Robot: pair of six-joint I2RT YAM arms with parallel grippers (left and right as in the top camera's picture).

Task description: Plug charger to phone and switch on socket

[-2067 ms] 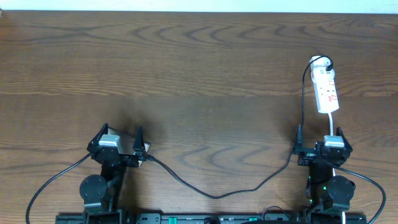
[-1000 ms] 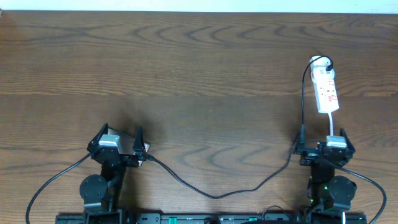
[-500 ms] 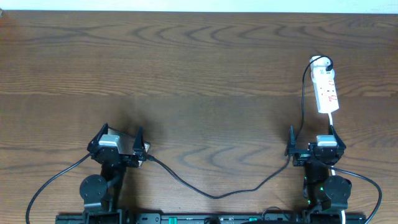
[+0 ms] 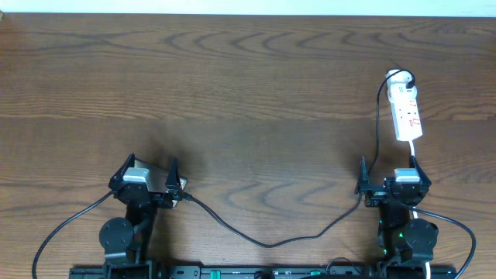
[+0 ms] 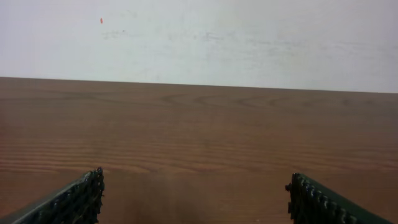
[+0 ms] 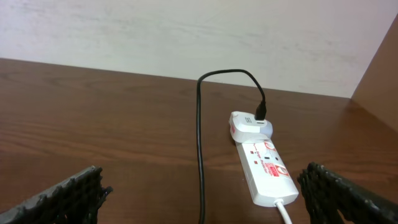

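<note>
The white socket (image 4: 406, 112) lies at the far right, with a white adapter (image 4: 398, 77) plugged into its far end. It also shows in the right wrist view (image 6: 267, 171). The charger's thin black cable (image 4: 271, 243) runs from the adapter down past my right gripper (image 4: 387, 172) and across to my left arm. It ends at a small grey piece (image 4: 179, 185), probably the phone, mostly hidden by the arm. My right gripper (image 6: 202, 177) is open, with the cable (image 6: 200, 143) on the table below it. My left gripper (image 4: 152, 164) is open and empty (image 5: 194, 186).
The socket's white cord (image 6: 283, 208) runs back under my right gripper. Both arm bases and their thick black cables (image 4: 70, 221) sit along the near table edge. A pale wall (image 5: 199, 37) rises behind the table's far edge.
My right gripper has shifted a little to the left. The left arm, cable and socket have not moved.
</note>
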